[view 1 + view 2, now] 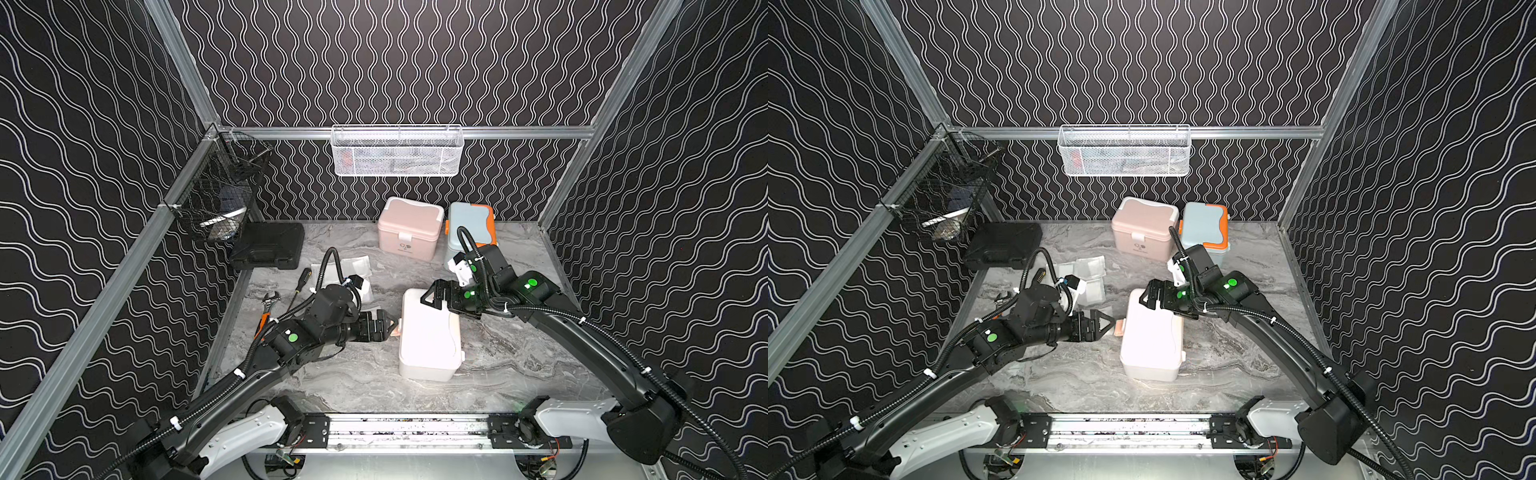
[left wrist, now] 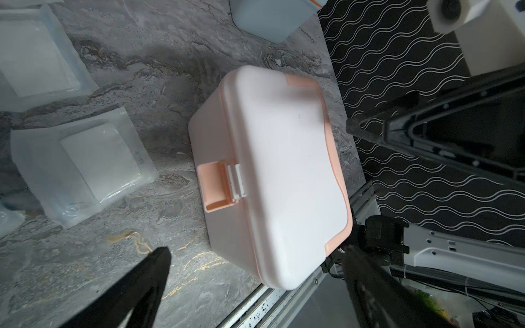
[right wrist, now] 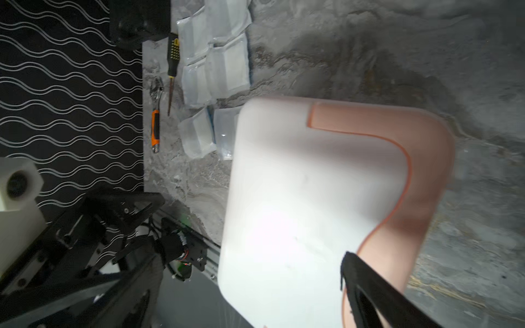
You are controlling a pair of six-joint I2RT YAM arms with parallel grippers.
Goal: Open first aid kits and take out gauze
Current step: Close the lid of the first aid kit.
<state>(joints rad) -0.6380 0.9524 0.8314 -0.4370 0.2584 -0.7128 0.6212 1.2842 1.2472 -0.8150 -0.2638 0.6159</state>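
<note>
White first aid kit [image 1: 430,336] sits lid-shut mid-tabletop. Left claw [image 1: 392,326] is spread wide right beside its latch side. Right claw [image 1: 434,296] is spread too, hanging over the kit's far end. Gauze packets [image 1: 359,266] lie off to the kit's far-left.

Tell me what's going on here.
Both arms are at the white kit, its lid shut. The left gripper, jaws open, sits at the latch side; the right gripper, also open, is over the lid's far end. Neither holds anything. Several gauze packets lie on the table; the pink kit and blue-grey kit stand closed at the back.
</note>
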